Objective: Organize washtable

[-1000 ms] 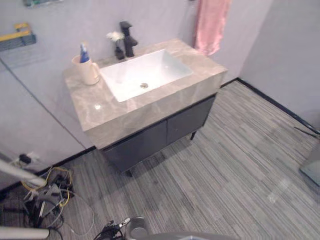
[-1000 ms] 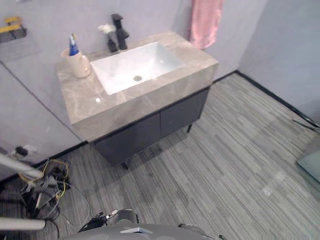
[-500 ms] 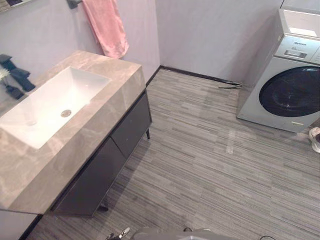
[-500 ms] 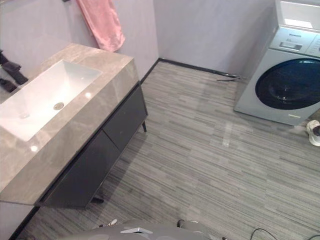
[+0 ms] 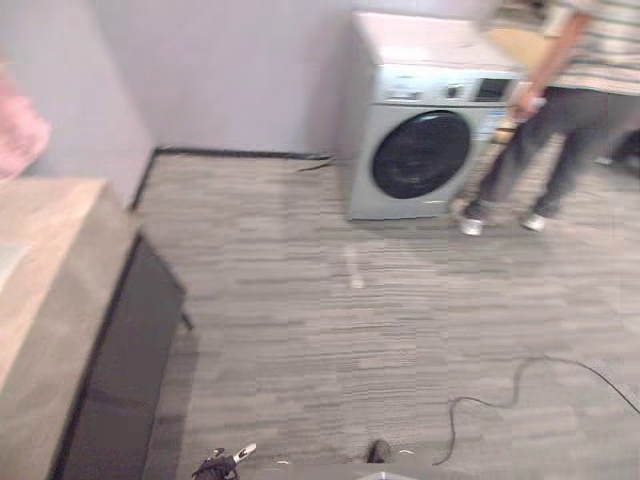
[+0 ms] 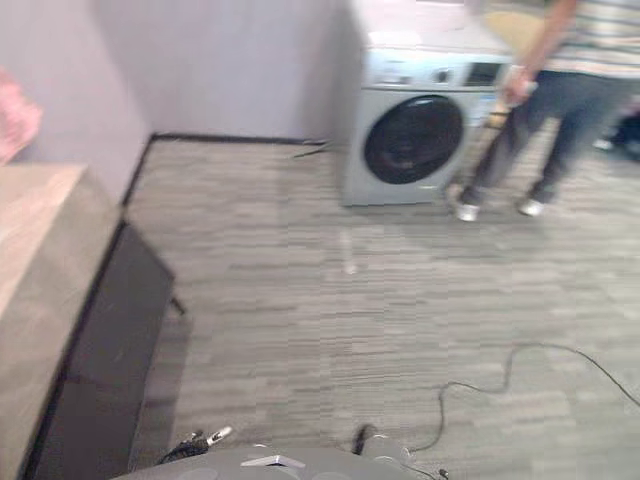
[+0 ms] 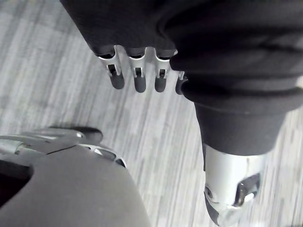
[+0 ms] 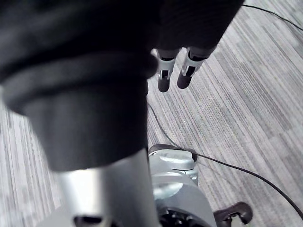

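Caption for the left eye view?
Corner of washtable at left; washing machine by far wall, person standing beside it.

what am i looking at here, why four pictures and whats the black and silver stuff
This is a wheeled humanoid robot near the washtable. The two wide pictures come from a stereo camera on its head, looking down: the table's end shows at the left with a pink towel by it, and across the grey floor stand a washing machine and a person. The two close pictures come from cameras on its wrists. The black is each hand's cover, the silver its fingers. The left hand and right hand hang over the floor, fingers straight, holding nothing.
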Available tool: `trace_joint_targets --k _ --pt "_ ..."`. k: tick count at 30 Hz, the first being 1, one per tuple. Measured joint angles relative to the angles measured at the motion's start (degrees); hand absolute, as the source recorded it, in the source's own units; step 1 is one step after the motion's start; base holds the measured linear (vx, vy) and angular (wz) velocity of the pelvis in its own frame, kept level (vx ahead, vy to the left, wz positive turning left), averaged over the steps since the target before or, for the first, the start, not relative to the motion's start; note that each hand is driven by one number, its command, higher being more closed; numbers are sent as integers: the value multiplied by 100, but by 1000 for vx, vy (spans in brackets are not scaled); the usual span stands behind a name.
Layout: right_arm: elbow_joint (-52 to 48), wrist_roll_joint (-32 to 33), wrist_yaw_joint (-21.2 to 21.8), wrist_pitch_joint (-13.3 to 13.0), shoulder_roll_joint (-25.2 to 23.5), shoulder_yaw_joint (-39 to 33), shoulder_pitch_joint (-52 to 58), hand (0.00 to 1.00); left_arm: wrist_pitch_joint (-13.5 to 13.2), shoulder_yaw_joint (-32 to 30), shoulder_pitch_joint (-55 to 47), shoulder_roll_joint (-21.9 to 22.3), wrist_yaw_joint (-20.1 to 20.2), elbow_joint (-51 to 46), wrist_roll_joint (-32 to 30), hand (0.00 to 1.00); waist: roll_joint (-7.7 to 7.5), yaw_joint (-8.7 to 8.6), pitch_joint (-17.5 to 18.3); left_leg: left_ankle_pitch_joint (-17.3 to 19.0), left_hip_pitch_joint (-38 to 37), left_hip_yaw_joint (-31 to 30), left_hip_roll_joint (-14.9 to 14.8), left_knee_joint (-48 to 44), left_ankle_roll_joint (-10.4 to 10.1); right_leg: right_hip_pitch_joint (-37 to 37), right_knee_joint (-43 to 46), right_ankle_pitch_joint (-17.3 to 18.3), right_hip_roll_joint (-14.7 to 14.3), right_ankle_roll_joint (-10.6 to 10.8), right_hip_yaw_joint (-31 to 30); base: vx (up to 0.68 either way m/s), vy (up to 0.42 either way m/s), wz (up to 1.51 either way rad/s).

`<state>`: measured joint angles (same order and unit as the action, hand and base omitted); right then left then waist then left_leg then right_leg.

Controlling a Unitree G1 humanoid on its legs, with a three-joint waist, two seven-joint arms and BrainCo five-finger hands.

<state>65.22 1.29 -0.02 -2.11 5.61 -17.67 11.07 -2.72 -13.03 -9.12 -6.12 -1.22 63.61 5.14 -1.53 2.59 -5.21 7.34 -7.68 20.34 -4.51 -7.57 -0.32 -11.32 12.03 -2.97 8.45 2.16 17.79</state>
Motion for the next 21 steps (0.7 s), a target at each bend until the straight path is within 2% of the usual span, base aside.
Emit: trace_joint_targets --k 1,3,4,5,6,8,9,10,11,14,16,17,18,19,20,21 --pt "2 48 5 -5 -34 -27 2 0 -6 2 -4 -21 15 83 -1 0 -8 -93 5 111 -107 220 -34 40 -125 -212 -160 -291 -7 41 -98 -36 -151 -89" --pt "7 213 14 -4 -157 -192 20 0 -9 -76 -40 -43 11 167 6 0 -63 -213 15 276 -129 329 -100 50 -226 -454 -325 -501 34 65 -236 59 -292 -63" --pt "16 214 8 -4 -267 -314 108 0 10 -258 -113 -62 25 166 8 0 -168 -232 6 419 -274 361 -138 67 -457 -460 -440 -704 100 139 -367 150 -409 -36" --pt "18 218 6 -2 -259 -375 134 0 30 -347 -121 -21 21 192 93 0 -149 -235 27 488 -336 376 -228 86 -565 -363 -459 -495 -32 96 -431 178 -518 -51" --pt "22 216 59 -14 -203 -392 83 0 21 -593 -119 91 27 256 149 0 19 -214 -5 485 -445 445 -455 152 -650 -349 -425 -454 -296 37 -431 110 -356 -35" --pt "13 220 169 -65 -158 -412 83 0 9 -808 -117 224 33 263 251 0 112 -227 -44 338 -577 448 -617 245 -853 -348 -252 -209 -485 -104 -403 53 -327 -20" --pt "16 223 186 -69 -155 -420 86 0 14 -857 -124 292 37 264 310 0 126 -232 -32 237 -611 445 -674 257 -958 -349 -198 -15 -532 -94 -358 7 -303 5" --pt "14 229 187 -64 -159 -421 83 0 18 -931 -133 303 48 260 347 0 122 -248 -33 96 -681 437 -731 270 -1001 -356 -33 222 -537 -182 -237 -15 -263 19" --pt "16 226 185 -40 -156 -406 83 0 17 -945 -186 312 49 244 353 0 144 -313 0 -15 -697 435 -799 264 -1040 -364 128 392 -516 -206 -90 -20 -230 21" --pt "20 216 155 -26 -108 -223 -17 0 11 -945 -208 290 -18 137 500 0 74 -402 29 -112 -526 404 -990 69 -1124 -570 556 725 -524 -361 126 -45 -216 12" --pt "33 216 111 -30 -105 -95 -62 0 5 -944 -184 251 -96 129 575 0 -2 -458 74 -141 -187 311 -1170 -332 -1098 -714 534 784 -617 -452 205 -67 -272 -16" --pt "41 216 103 -30 -109 -57 -108 0 7 -946 -179 254 -149 94 577 0 -49 -490 104 -231 43 265 -1293 -675 -963 -746 393 793 -708 -461 241 -74 -285 -53" --pt "41 217 63 -31 -115 -3 -139 0 9 -942 -184 258 -191 64 580 0 -67 -481 115 -401 277 208 -1419 -1079 -604 -645 78 840 -850 -385 257 40 -304 -66" --pt "39 219 53 -31 -101 5 -151 0 4 -930 -183 292 -209 25 581 0 41 -459 84 -477 396 62 -1530 -1321 -365 -555 44 886 -925 -378 292 105 -285 -87" --pt "22 299 42 -56 -83 36 -142 0 -37 -909 -235 325 -229 -144 606 0 -70 -448 12 -381 534 -472 -1388 -1946 -422 -539 137 848 -948 -523 231 134 -228 -102" --pt "73 371 10 -37 -58 76 -161 0 -38 -894 -259 355 -245 -155 674 0 -39 -345 3 -225 556 -839 -1221 -2274 -615 -528 131 710 -1091 -672 -24 90 -164 -162"
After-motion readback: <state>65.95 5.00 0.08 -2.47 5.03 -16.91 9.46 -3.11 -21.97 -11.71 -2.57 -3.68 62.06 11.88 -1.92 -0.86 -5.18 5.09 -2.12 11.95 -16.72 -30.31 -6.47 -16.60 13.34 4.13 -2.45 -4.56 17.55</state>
